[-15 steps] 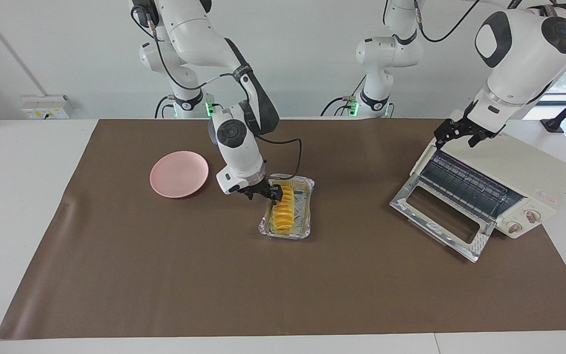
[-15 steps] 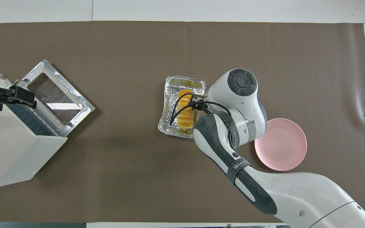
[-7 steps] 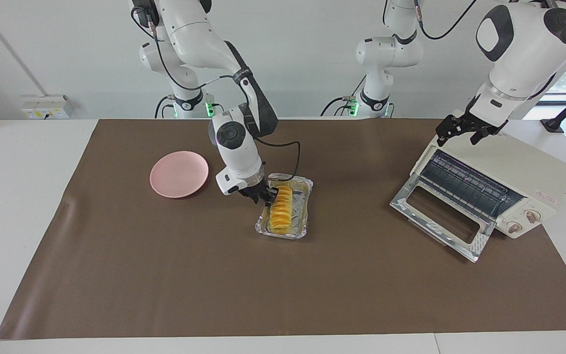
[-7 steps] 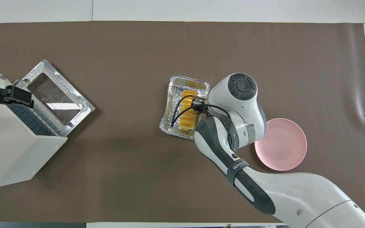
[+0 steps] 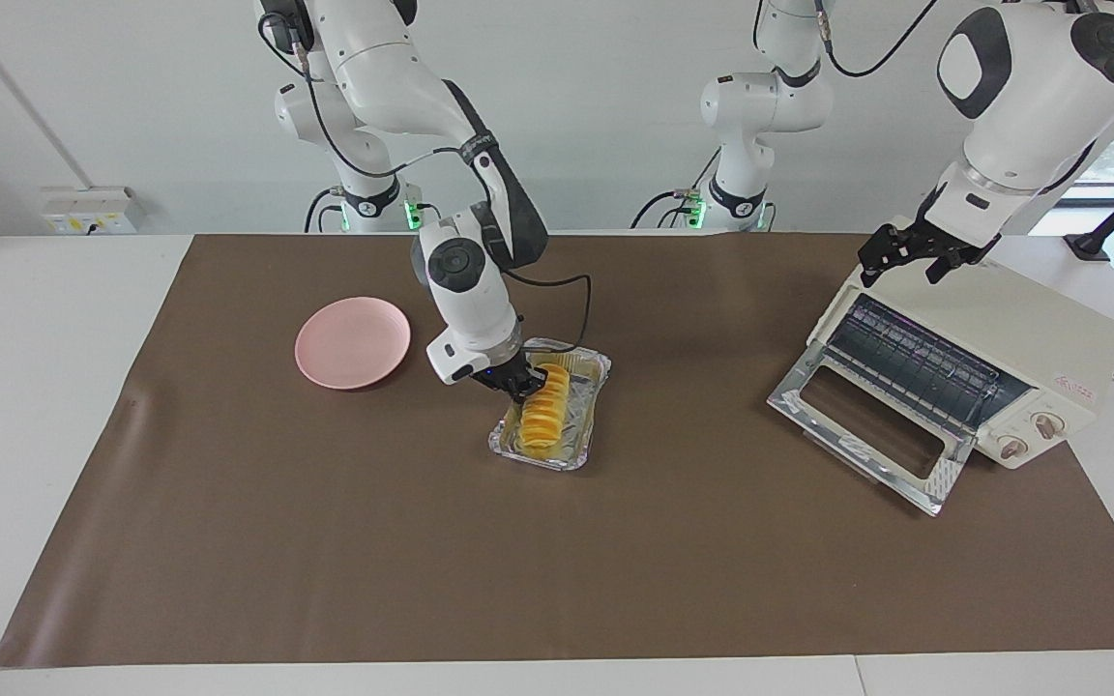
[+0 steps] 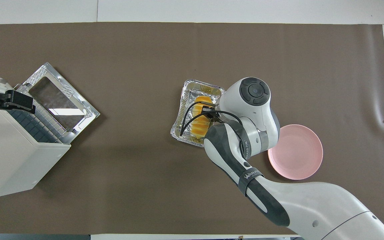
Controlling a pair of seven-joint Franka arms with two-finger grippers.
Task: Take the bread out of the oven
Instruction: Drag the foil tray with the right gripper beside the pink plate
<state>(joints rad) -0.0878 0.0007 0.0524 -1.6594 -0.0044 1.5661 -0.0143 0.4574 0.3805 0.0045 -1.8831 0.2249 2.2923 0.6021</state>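
Yellow-orange bread [image 5: 544,411] lay in a foil tray [image 5: 511,444] at frame centre, the right claw [image 5: 521,383] clamped shut on the tray's rim. Bare brown surface [image 5: 557,570] filled the lower frame. At right, the left claw [image 5: 910,253] hung open over the oven [image 5: 1031,338].

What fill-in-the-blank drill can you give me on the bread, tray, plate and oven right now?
1. The bread lies in the foil ____, outside the oven.
2. The oven's glass door is ____.
3. The right end effector is shut on the ____.
4. The pink plate holds ____.

Missing words: tray; open; tray; nothing
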